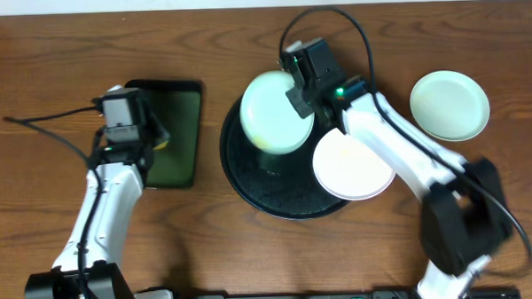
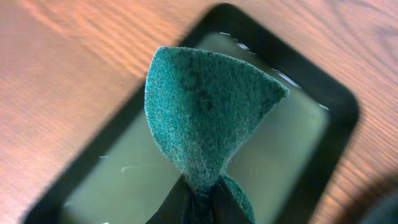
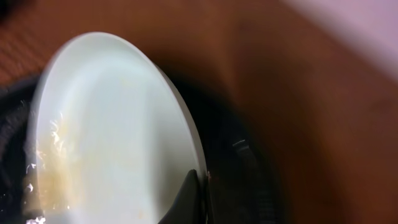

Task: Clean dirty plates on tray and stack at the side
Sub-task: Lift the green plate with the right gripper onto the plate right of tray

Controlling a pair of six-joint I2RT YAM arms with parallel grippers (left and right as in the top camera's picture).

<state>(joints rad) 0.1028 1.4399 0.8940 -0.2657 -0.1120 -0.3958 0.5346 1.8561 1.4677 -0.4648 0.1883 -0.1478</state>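
My right gripper (image 1: 296, 97) is closed on the rim of a mint plate (image 1: 269, 121), tilted over the round black tray (image 1: 254, 190); the white plate (image 1: 351, 164) lies on the tray's right edge. My left gripper (image 2: 200, 202) pinches a green pad (image 2: 205, 112) above the rectangular tray (image 2: 336, 112).

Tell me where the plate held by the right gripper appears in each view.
Overhead: plate at upper centre, above the round tray's left part, right gripper on its edge.
Left wrist: not in it.
Right wrist: plate fills the left half.
Shared landmark: the round tray, dark beneath the plate.
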